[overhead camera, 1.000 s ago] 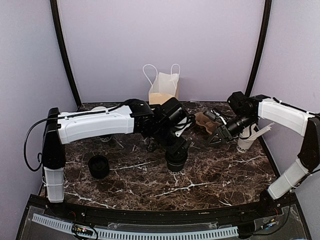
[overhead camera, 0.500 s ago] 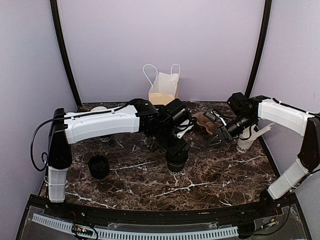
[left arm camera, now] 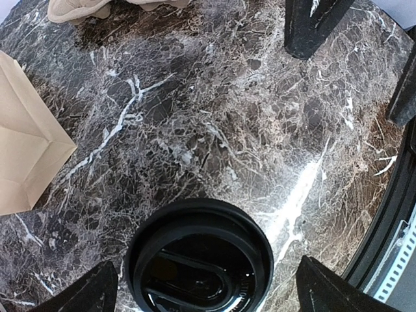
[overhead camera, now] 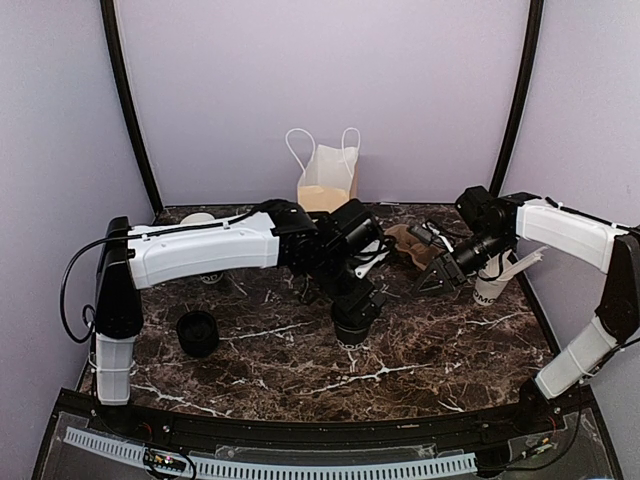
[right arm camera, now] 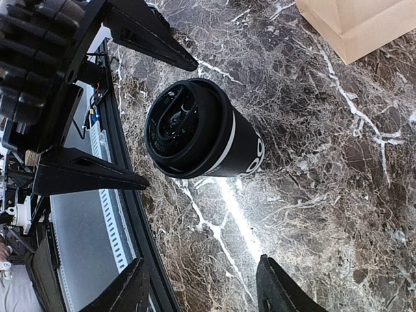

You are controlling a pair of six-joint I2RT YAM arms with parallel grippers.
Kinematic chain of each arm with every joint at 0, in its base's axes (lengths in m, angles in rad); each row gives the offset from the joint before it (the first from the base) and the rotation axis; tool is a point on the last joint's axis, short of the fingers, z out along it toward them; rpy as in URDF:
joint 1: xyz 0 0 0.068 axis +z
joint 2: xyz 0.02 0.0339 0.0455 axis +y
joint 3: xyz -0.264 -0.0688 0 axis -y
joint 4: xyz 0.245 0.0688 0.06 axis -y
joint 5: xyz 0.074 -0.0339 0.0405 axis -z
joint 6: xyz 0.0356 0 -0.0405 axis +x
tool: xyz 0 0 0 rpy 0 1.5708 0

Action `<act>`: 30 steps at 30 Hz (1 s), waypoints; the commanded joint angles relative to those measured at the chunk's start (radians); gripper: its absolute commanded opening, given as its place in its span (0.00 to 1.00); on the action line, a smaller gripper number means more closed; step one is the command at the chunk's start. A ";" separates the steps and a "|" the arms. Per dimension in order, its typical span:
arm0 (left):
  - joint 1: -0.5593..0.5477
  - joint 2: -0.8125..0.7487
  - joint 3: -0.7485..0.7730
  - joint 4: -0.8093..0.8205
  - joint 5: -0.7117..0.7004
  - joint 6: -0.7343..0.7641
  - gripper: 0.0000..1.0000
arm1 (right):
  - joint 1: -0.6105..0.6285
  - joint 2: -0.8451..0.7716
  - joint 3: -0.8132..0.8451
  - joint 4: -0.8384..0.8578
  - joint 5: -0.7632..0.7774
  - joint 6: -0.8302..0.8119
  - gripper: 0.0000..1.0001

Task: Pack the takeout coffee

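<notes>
Left wrist view: small black paper cup with round black plastic lid (left arm camera: 199,257) stands upright on the marble surface (left arm camera: 214,130), between the fingers of the wide-open, empty left end effector (left arm camera: 205,286). The right end effector (right arm camera: 203,260) is half-open and empty. Gripping at the lid rim could pop it off or tip the cup.

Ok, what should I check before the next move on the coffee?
1. Takeout coffee upright on the table: ok.
2. Lid on the cup: ok.
3. Left claw gripping the cup: not ok. Its jaws are open on either side of the cup, clear of it.
4. Right claw empty and off to the side: ok.
5. Paper bag standing upright at the back: ok.
6. Bag mouth open wide enough for the cup: cannot tell.
</notes>
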 commanded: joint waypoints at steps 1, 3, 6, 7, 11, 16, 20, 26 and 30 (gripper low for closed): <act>-0.006 -0.018 -0.018 -0.013 -0.006 0.019 0.98 | -0.006 -0.011 -0.011 0.018 -0.003 -0.013 0.58; -0.006 -0.008 -0.017 -0.019 -0.010 0.021 0.97 | -0.006 -0.010 -0.011 0.018 -0.004 -0.013 0.58; -0.006 0.001 -0.018 -0.022 -0.011 0.023 0.94 | -0.007 -0.010 -0.011 0.018 -0.002 -0.013 0.58; -0.006 0.002 -0.017 -0.023 -0.010 0.023 0.94 | -0.007 -0.010 -0.010 0.018 -0.002 -0.013 0.58; -0.006 0.013 -0.015 -0.028 -0.005 0.022 0.94 | -0.008 -0.013 -0.012 0.018 -0.001 -0.012 0.58; -0.006 0.025 -0.015 -0.041 -0.005 0.018 0.96 | -0.008 -0.014 -0.014 0.018 -0.001 -0.011 0.58; -0.006 0.032 -0.013 -0.042 -0.012 0.018 0.94 | -0.008 -0.016 -0.014 0.017 -0.002 -0.010 0.58; -0.006 0.032 -0.001 -0.060 -0.020 0.007 0.87 | -0.009 -0.021 -0.018 0.020 0.000 -0.007 0.57; -0.006 0.022 0.013 -0.097 -0.047 -0.014 0.82 | -0.008 -0.026 -0.020 0.025 0.001 -0.005 0.57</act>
